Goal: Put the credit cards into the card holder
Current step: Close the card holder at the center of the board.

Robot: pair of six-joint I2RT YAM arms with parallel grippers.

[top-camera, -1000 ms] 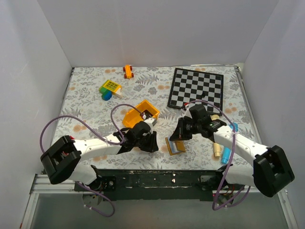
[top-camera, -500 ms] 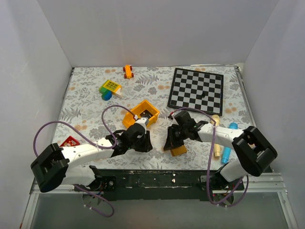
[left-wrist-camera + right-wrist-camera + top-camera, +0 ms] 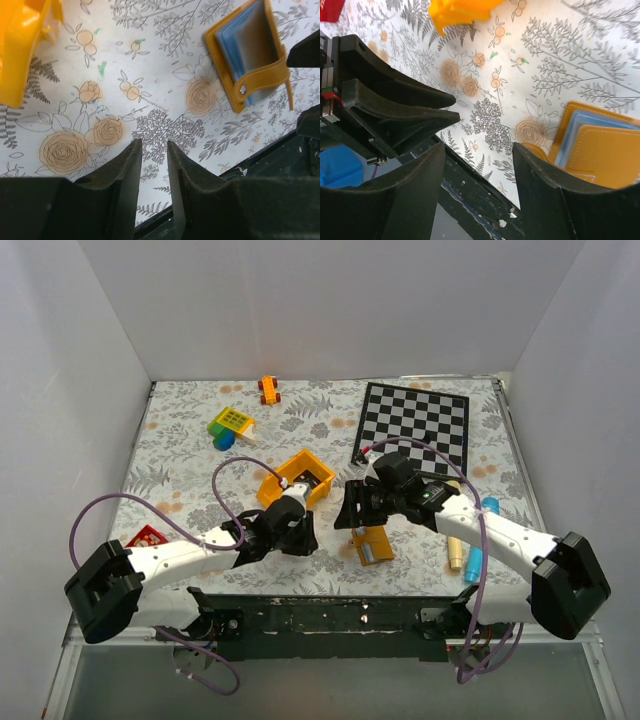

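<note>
Flower-printed cloth over the whole table, plain white walls on three sides. Close to the front edge lies the card holder (image 3: 372, 545), partly folded over, tan cover hiding most of the pale blue-grey pockets, snap strap loose at one side. Just beside it hangs the right gripper (image 3: 350, 515), spread wide and gripping nothing. A little further to the left comes the left gripper (image 3: 152, 146), parted by only a narrow slit, also with nothing inside, low over bare cloth.

Seems to be a pause between cards, or the end of the tucking. To do it well:
- First find a card, and take it by a short edge.
- Bring it flat and in line with a pocket mouth, then slide it in, not press it down.
- Pin the tan border with the left gripper against sliding, away from the loose strap.
- Mind the two arms, already near to each other.

Behind the grippers stands a yellow bin (image 3: 297, 478), and beyond it a chequered board (image 3: 412, 428).

No credit cards in the open in any view. Cannot tell whether already in the pockets or covered by an arm. Red flat piece (image 3: 150, 536) half under the left arm, not possible to identify. Card holder cut by the frame edge from the right wrist.
</note>
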